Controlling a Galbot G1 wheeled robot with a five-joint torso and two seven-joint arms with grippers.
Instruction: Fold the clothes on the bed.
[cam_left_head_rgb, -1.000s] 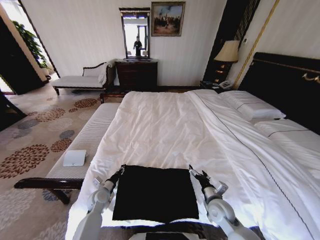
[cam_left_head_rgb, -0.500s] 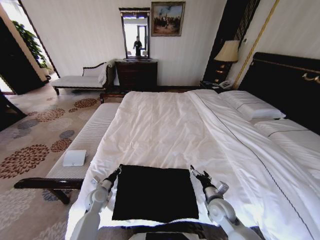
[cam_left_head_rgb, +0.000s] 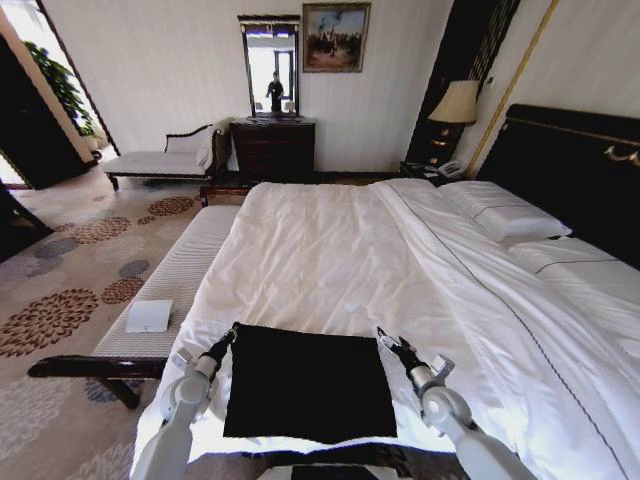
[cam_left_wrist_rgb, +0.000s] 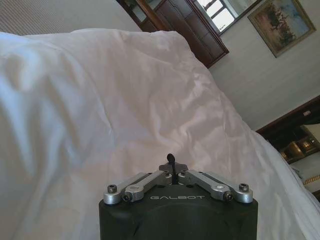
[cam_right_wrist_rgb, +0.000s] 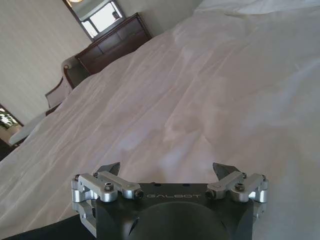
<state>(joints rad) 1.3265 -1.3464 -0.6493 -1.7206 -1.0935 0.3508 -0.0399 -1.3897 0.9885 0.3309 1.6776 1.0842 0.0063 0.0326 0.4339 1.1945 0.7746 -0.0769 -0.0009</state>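
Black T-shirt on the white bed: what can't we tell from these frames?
- Black soft-fabric T-shirt: chest print, layer count; head view, folded faces hidden against the white-duvet bed.
- Left gripper: shut, but whether on the shirt's corner is unclear; tiny in head view, its own body blocks left wrist view.
- Right gripper: open; contact with shirt edge too small in head view.

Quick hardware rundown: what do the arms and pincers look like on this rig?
Both arms are silver-grey rounded segments ending in black wrists. The left pincer has a black housing with pale "GALBOT" lettering, silver linkage bars with dark screws, and dark tips. The right pincer matches: black "GALBOT" housing, silver screwed linkages, dark wedge-shaped fingertips. No loose cables are visible.
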